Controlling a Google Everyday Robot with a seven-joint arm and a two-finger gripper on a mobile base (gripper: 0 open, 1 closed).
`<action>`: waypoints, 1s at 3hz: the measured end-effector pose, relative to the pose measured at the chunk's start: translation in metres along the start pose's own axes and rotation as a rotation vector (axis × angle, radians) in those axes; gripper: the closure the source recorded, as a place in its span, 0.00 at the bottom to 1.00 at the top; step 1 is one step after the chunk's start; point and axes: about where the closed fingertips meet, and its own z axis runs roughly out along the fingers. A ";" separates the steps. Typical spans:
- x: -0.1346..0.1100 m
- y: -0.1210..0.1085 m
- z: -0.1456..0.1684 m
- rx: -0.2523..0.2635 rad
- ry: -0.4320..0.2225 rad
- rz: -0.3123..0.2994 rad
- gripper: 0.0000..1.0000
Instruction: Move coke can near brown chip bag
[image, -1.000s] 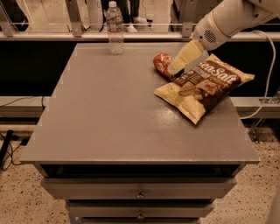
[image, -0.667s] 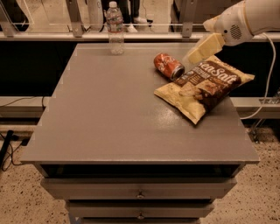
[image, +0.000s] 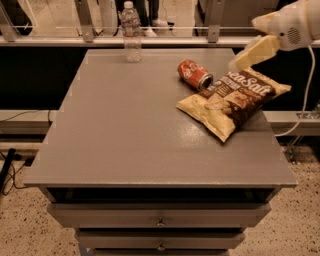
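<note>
Camera view: claw, grip unclear, above "Sea Salt" brown chip bag; coke can lies touching it.

Gripper over brown chip bag, coke can beside, water bottle at back, table left open

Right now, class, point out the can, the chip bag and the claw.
can (image: 194, 74): camera view, red side.
chip bag (image: 235, 99): camera view, printed front.
claw (image: 239, 60): camera view, its tip, above the bag's far edge.

Robot lab, pincer top right, drawer cabinet
</note>
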 end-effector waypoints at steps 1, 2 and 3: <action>0.021 -0.038 -0.046 0.126 -0.012 0.011 0.00; 0.040 -0.059 -0.100 0.231 -0.031 0.017 0.00; 0.045 -0.062 -0.111 0.250 -0.033 0.021 0.00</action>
